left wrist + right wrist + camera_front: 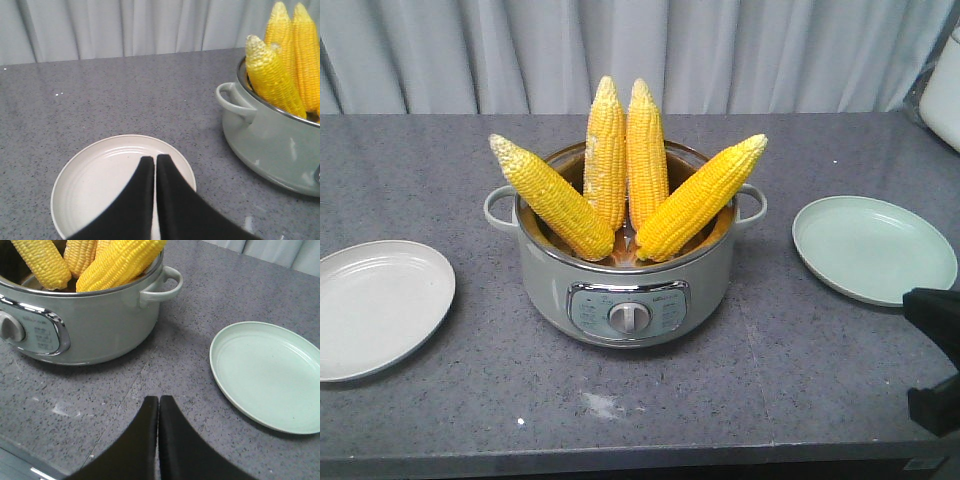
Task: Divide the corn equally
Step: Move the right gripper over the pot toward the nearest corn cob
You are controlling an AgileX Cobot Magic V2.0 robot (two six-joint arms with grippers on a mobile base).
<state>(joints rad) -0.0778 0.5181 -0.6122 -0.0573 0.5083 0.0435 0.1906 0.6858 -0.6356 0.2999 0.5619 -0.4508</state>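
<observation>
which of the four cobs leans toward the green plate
The cob tilting out over the pot rim nearest the green plate; two stand nearly upright, one leans the other way.

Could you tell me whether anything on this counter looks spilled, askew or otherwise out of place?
Only a small whitish smudge on the counter in front of the pot stands out, like residue or a scuff. The four corn cobs stand fanned in the pot; nothing has spilled.

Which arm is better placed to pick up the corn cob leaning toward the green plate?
Right. The right claw, shut, hangs beside the green plate on the side of the pot where that cob leans out. The left claw hangs short of the white plate, across the pot.
</observation>
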